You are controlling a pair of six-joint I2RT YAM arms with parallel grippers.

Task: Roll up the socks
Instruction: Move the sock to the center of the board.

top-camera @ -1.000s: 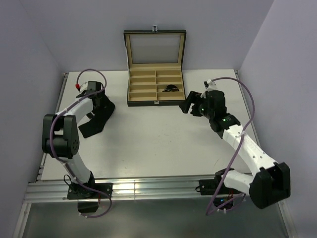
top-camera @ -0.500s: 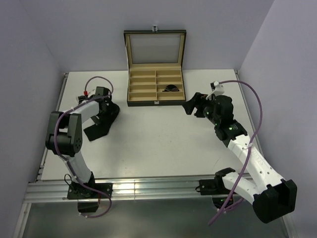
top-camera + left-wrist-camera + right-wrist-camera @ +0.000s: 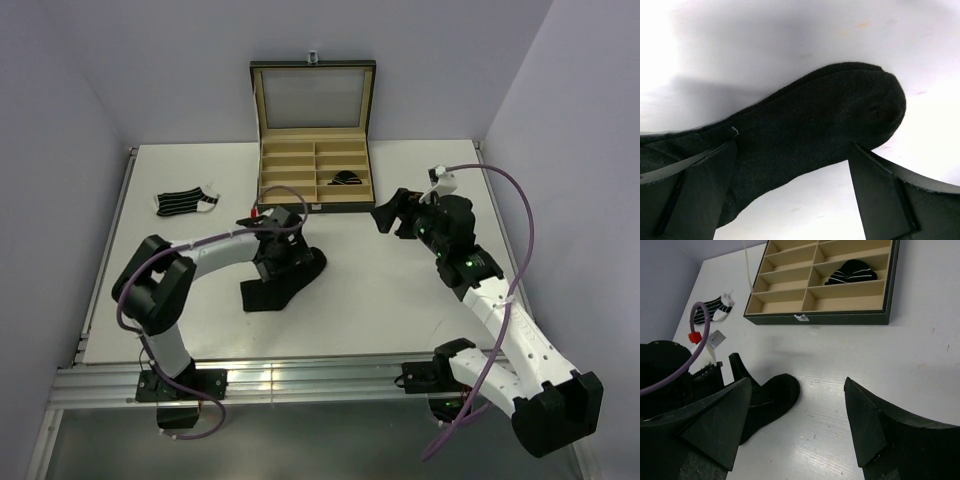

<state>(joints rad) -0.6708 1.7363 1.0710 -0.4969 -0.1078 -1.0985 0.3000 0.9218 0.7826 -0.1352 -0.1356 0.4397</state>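
A plain black sock (image 3: 265,292) lies flat on the white table near the middle. My left gripper (image 3: 288,260) is low over it, jaws wide open. In the left wrist view the black sock (image 3: 810,130) fills the space between the fingers, and the left finger (image 3: 690,200) overlaps its edge. A black sock with white stripes (image 3: 185,202) lies flat at the far left. A rolled striped sock (image 3: 347,178) sits in a right-hand compartment of the box. My right gripper (image 3: 386,215) is open and empty, above the table right of the box front; its own view also shows the black sock (image 3: 767,402).
The black compartmented box with tan lining (image 3: 290,207) stands open at the back centre, lid upright. It also shows in the right wrist view (image 3: 820,318). The table's metal rail (image 3: 300,380) runs along the near edge. Purple walls close in on both sides.
My left arm has swept from the table's left side to the middle, and the black sock has come with it. The striped sock now shows at the far left. The right gripper has barely moved.
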